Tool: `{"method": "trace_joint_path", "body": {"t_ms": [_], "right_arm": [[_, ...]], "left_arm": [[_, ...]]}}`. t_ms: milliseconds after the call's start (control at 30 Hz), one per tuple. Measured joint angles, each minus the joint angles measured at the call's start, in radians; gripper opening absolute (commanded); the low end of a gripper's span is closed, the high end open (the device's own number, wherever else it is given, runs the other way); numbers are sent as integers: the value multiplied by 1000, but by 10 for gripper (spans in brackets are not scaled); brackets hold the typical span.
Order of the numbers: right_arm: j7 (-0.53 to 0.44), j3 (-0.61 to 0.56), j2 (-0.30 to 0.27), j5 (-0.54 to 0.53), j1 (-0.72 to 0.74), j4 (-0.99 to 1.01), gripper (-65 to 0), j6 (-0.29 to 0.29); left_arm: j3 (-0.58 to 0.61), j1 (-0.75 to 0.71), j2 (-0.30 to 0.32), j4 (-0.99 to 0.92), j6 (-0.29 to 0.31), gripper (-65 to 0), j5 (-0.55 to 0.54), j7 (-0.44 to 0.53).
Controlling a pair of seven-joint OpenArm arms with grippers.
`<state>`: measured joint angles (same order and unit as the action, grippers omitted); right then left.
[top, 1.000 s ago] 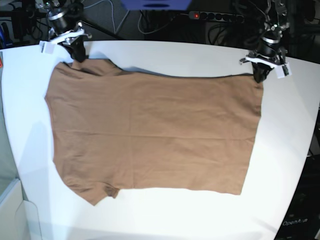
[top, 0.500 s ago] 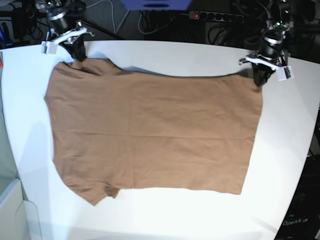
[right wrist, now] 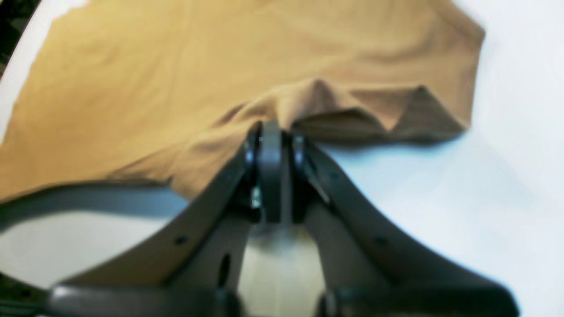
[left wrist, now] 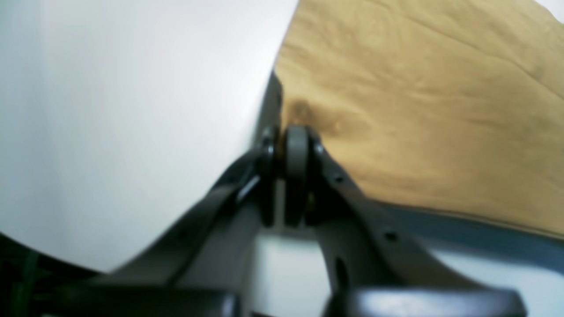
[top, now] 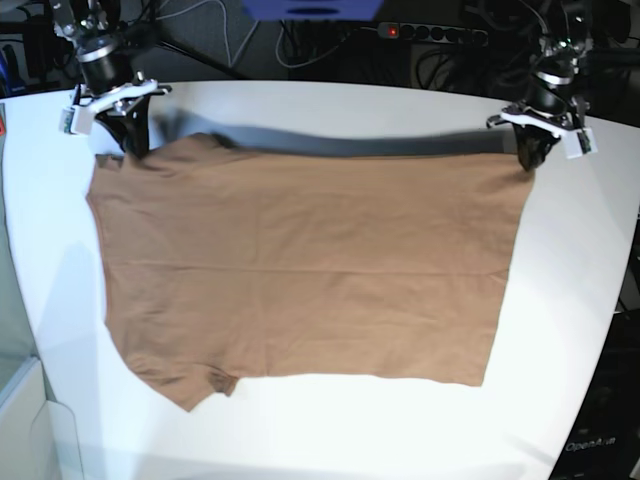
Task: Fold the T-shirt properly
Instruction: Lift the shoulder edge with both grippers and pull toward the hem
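My right claw (top: 137, 147), on the base view's left, is pinching the upper left corner area of the T-shirt (top: 300, 270). In the right wrist view the tips blur into the cloth, so I can't make out exactly how much fabric is between them. A flap hangs folded beside my tips there, and its underside is mostly dark. My arm above that claw is cut off by the base view's top edge.

The T-shirt lies across the middle of the white worktop (top: 560, 300), its far edge raised between my claws with a shadow behind. A small crumpled bit sits at its near left corner; I can't tell which part of the shirt that is. The wrist views crop much of the cloth.

My left claw (top: 533, 152), on the base view's right, is pinching the far right corner; its tips are dark and blurry, the gripped bit mostly hidden.

Versus the earlier base frames: right claw is higher and further left, left claw slightly right, far edge straighter with a wider shadow behind it. Near edge looks unchanged.
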<state>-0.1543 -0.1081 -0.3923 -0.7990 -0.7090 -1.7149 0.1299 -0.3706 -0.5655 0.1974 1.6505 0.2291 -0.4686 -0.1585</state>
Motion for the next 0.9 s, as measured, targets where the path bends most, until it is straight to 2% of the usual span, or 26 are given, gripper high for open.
{"method": "trace_joint_path", "body": {"t_ms": [133,233,400,467,733,900], "right_arm": [[9,0,-1,0,5,-28,-644,0],[15,0,-1,0,20,-32,-644,-1],[22,-6,-1,0,87,-32,-643,-1],[82,-3,0,0,117,-32,-643,-1],[205,-3,6,0,275,-27,-643,0],[283,-3,7,0,376,-10,-643,1]], "left_arm": [[0,3,2,49,3,-622,-3,-13],[0,18,2,72,0,-622,0,-82],[-2,81,1,90,0,-622,0,-130],[-2,104,-1,91,0,-622,0,-164],[-4,238,-3,82,-8,-622,5,-274],[-5,333,-4,78,-13,-623,10,-383]]}}
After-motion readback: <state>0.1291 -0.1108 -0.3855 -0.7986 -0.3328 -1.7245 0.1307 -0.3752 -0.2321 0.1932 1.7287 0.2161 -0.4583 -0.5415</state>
